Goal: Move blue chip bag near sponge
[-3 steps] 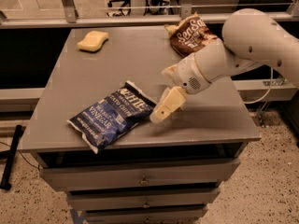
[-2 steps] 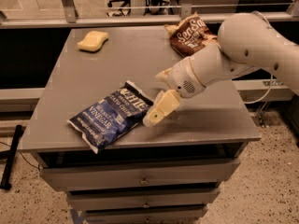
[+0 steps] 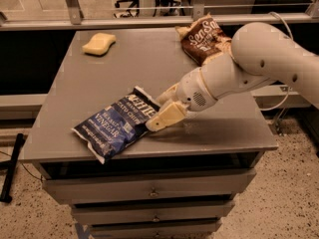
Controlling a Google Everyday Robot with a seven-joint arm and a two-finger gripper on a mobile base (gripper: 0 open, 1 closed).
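The blue chip bag (image 3: pixel 115 125) lies flat at the front left of the grey table (image 3: pixel 149 66), its white "VINEGAR" lettering facing up. The pale yellow sponge (image 3: pixel 98 44) sits at the table's far left corner, well apart from the bag. My gripper (image 3: pixel 159 109) is low over the table at the bag's right end. Its tan fingers (image 3: pixel 167 117) are spread, the lower one resting against the bag's edge. It holds nothing.
A brown and tan chip bag (image 3: pixel 203 38) lies at the table's far right, partly behind my white arm (image 3: pixel 249 66). Drawers (image 3: pixel 149 190) run below the tabletop. A metal rail (image 3: pixel 149 19) stands behind the table.
My gripper has moved left and slightly down, from beside the blue chip bag to touching its right end. The bag and the sponge have not moved.
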